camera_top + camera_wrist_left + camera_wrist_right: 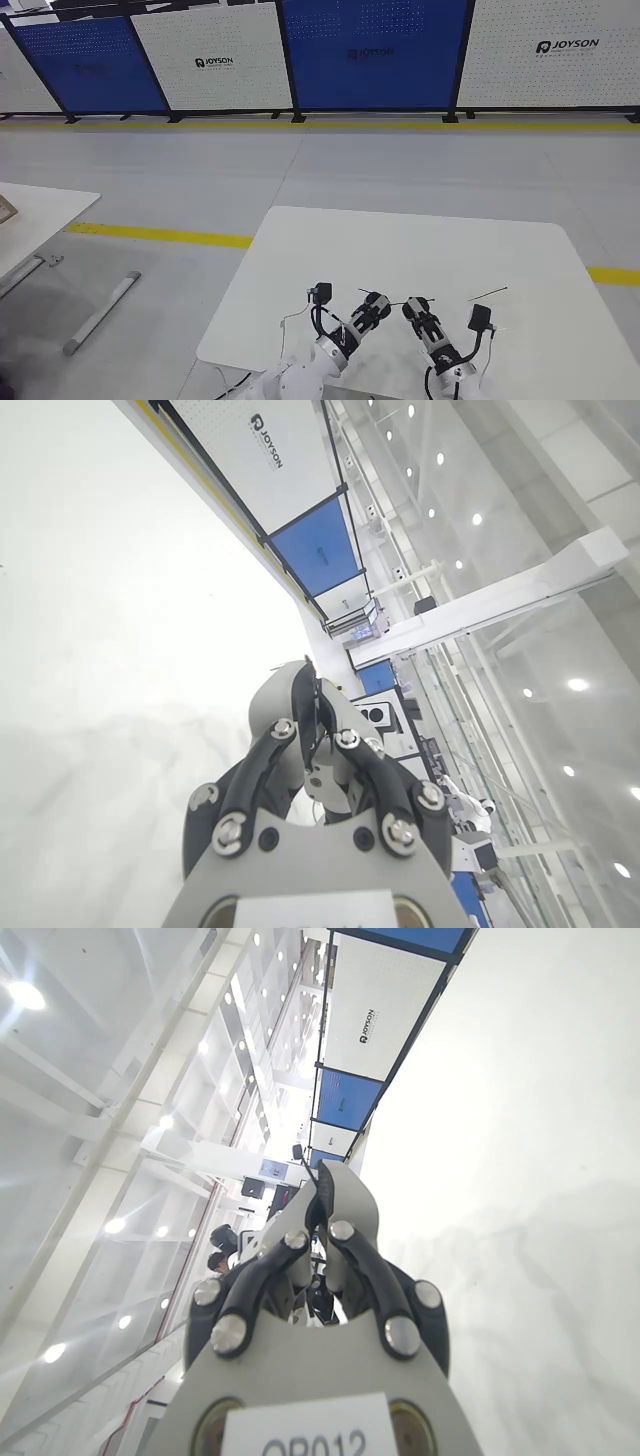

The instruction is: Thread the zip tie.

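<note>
Both grippers hover side by side over the near part of the white table [420, 240]. My left gripper [375, 303] [310, 670] is shut on a thin black zip tie [315, 710], whose strip runs between the pads. My right gripper [415, 305] [320, 1173] is shut on the zip tie [306, 1165] too; its small square head [297, 1150] sticks out past the fingertips. In the top view the zip tie [400, 301] shows as a thin dark line across the gap between the two grippers.
A second black zip tie [488, 293] lies loose on the table to the right of the grippers. The table's left edge [235, 290] drops to the floor. Another white table [40, 210] stands far left, and blue and white panels [375, 55] line the back.
</note>
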Robot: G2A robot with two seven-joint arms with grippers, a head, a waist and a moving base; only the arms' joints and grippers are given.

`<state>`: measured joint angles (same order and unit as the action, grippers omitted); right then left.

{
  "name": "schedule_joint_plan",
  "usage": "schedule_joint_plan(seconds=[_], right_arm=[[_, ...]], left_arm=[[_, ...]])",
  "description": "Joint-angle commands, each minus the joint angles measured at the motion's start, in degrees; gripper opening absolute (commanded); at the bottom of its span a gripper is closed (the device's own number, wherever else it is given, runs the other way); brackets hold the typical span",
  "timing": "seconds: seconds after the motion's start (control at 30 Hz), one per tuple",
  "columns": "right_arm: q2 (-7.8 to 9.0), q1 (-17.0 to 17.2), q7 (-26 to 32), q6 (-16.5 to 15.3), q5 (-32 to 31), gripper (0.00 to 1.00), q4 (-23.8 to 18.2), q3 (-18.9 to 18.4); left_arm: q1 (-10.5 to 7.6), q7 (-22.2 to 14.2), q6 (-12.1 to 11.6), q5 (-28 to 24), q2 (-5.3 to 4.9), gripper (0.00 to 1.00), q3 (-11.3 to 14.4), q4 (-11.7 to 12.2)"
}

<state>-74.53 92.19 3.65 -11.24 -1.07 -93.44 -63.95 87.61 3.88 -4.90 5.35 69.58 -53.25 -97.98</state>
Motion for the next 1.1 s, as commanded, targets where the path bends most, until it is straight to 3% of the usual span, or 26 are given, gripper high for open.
schedule_joint_plan(seconds=[0.0, 0.33, 0.57, 1.07], right_arm=[[0.00, 0.24, -0.14, -0.03, -0.20, 0.00, -0.21, -0.04], [-0.17, 1.22, -1.85, 0.06, -2.12, 0.00, -0.54, 0.29], [-0.25, 1.49, -1.93, -0.08, -2.07, 0.00, -0.85, 0.14], [-0.30, 1.96, -1.32, 1.23, -3.54, 0.00, -2.40, -0.03]], left_arm=[[0.20, -0.84, 0.23, -0.32, -0.01, 0.24, 0.06, -0.18], [0.69, -0.33, 0.42, 0.67, 0.07, 0.22, -0.26, -0.28], [0.88, -0.43, 0.66, 1.13, 0.13, 0.00, -0.39, -0.41], [0.86, -0.75, 1.24, 3.25, 0.28, 0.00, -0.24, -0.87]])
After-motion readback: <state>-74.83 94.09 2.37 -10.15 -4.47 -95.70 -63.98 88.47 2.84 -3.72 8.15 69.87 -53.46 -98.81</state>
